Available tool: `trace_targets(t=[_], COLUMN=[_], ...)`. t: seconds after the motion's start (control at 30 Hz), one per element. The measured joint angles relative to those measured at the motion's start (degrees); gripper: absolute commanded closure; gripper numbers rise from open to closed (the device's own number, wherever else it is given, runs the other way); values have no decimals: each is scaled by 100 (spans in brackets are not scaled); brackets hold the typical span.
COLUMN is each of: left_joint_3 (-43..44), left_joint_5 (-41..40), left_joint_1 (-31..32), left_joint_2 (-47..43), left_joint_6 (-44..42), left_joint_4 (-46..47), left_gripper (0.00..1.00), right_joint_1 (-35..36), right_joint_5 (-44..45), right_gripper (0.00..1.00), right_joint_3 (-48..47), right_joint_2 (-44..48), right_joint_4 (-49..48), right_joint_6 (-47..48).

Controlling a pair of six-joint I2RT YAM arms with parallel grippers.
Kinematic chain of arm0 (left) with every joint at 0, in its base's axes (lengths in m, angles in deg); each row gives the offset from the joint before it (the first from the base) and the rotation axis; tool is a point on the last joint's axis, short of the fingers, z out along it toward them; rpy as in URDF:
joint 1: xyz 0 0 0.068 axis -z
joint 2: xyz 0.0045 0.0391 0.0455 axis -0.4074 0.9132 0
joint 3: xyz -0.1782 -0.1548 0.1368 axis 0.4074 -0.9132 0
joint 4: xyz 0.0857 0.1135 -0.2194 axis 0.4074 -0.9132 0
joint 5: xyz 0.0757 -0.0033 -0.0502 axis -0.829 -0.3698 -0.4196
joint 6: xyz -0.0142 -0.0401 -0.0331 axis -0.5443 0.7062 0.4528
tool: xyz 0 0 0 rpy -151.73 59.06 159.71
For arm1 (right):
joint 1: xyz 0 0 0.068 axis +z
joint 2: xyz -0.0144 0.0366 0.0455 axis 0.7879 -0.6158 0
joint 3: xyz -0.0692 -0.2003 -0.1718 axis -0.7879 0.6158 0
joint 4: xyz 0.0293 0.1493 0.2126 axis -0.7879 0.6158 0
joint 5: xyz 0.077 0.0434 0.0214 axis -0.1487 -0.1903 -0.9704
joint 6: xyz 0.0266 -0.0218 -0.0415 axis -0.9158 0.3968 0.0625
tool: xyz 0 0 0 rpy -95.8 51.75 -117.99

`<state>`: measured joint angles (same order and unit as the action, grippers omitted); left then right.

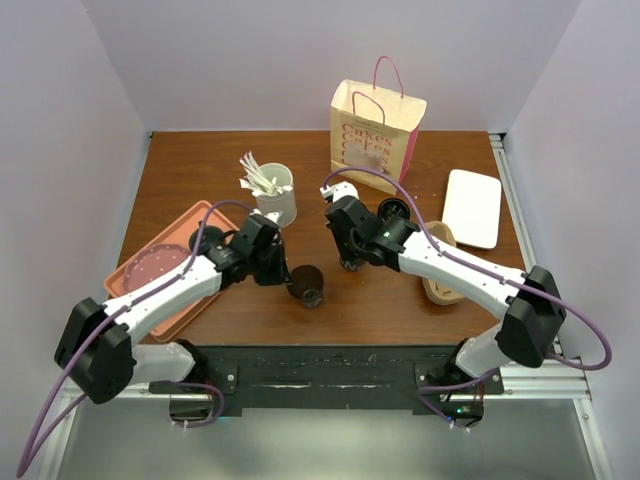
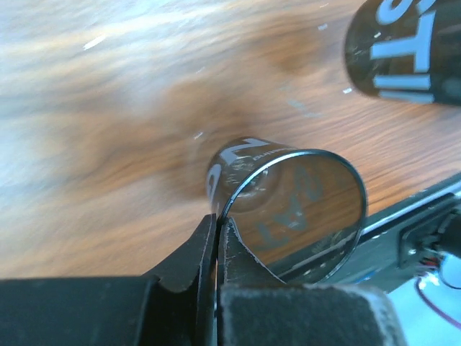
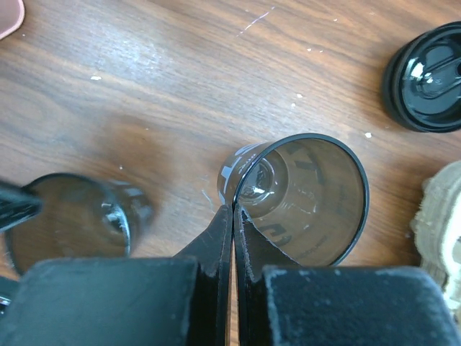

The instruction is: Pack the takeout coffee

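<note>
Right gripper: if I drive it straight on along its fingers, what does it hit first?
The right gripper, shut on the rim of the dark cup, points down at the wooden table; the cup's base would probably touch it first, though depth is unclear.

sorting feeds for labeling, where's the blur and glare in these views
left wrist: table smeared and blurry, cup sharper; right wrist: table's grain crisp, bright glare spots on the lid; top external: evenly lit, only soft shadows
</note>
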<state>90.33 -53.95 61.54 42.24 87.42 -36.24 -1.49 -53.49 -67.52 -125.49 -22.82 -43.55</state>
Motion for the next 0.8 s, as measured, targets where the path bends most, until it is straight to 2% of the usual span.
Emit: trace_targets(t=[0.17,0.43,0.8], left_joint_3=[17,22,-26], left_joint_5=[-374,-1268,-1980], left_joint_1=[-291,-1290,-1504], left_joint_2=[-562,-1064,-1355], left_joint_6=[-50,-223,-293], left_joint_4=[-918,-2118,-2824], left_gripper=[100,100,99], right_joint_1=[114,540,765], right_joint_5=[13,227,595], right_gripper=[100,100,100], right_joint_3=[-234,-815,-1255], right_joint_2=[-498,-1401,-1838], right_joint_4=[-20,61,400], right_joint_6=[-190,-662,-1261])
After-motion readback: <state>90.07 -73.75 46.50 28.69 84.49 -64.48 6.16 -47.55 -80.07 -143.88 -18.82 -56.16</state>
